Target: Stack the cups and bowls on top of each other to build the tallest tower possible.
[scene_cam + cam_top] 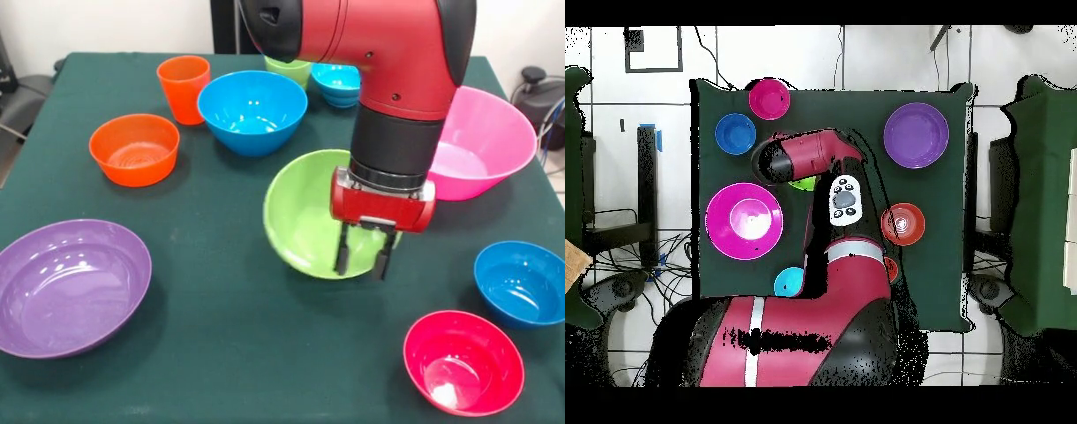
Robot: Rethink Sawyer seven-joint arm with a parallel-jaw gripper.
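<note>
Glossy pink bowl (490, 141), purple bowl (71, 287), lime bowl (305, 216), dark green table (221, 353).

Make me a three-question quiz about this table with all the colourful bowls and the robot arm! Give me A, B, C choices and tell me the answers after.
1. Where is the gripper?
A. Over the lime green bowl
B. Inside the purple bowl
C. Touching the red bowl

2. What colour is the bowl at the front view's left edge?
A. Pink
B. Purple
C. Blue

3. How is the gripper?
A. Shut on a cup
B. Holding a bowl
C. Open and empty

Answers:
1. A, since the front view shows the fingers hanging in front of the lime green bowl's near rim.
2. B, because the wide shallow bowl there is purple; the pink bowl sits on the other side.
3. C, as there is a clear gap between the two dark fingers and nothing in it.
</note>
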